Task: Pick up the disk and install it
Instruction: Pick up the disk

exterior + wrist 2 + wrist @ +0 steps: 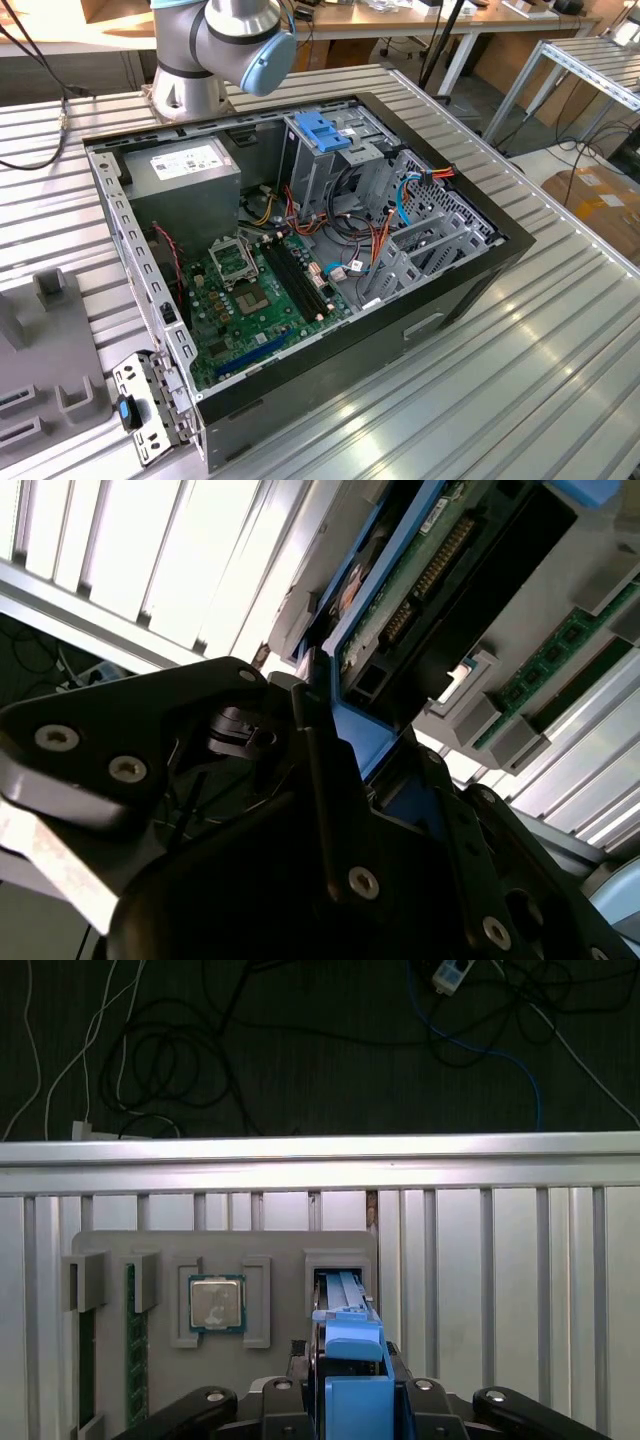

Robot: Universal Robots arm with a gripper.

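Blue-bracketed disk (350,1335) standing on edge in a slot of the grey holder tray (285,1248), its near end between the black fingers (312,740) of the gripper (355,1385), which press against the bracket's two sides, a processor chip (216,1303) lying off to one side of them.

We are finding the disk (345,1305) standing in a slot (310,1265) of the tray (280,1245), the processor (217,1303) lying just beside it.
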